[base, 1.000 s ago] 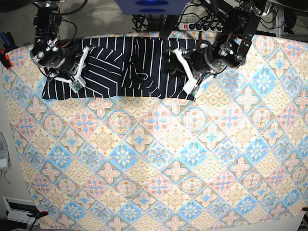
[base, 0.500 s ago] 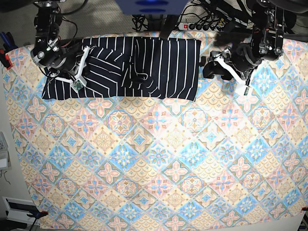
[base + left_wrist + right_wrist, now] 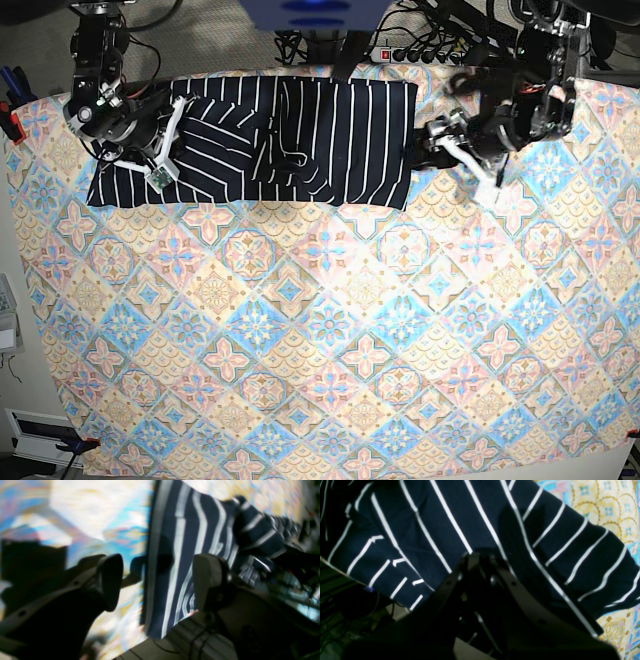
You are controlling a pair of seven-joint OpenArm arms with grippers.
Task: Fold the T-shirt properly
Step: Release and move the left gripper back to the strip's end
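T-shirt point(image 3: 270, 140) lies along the far edge of the tablecloth point(image 3: 330, 340), folded into a wide band, stripes mostly running front to back, with a rumpled fold near its middle and a diagonal-striped sleeve part at its end under the right arm.

Left gripper point(image 3: 432, 135): jaws spread wide, nothing between them. It sits just off the shirt's other end, over bare tablecloth; in the left wrist view the shirt edge point(image 3: 172, 562) shows between the two fingers point(image 3: 111, 580), apart from both.

Right gripper point(image 3: 158, 150): jaws narrow, closed together, over the sleeve end of the shirt. Cannot tell whether cloth is pinched; right wrist view shows only striped fabric point(image 3: 460, 525) beneath the dark fingers point(image 3: 475, 562).
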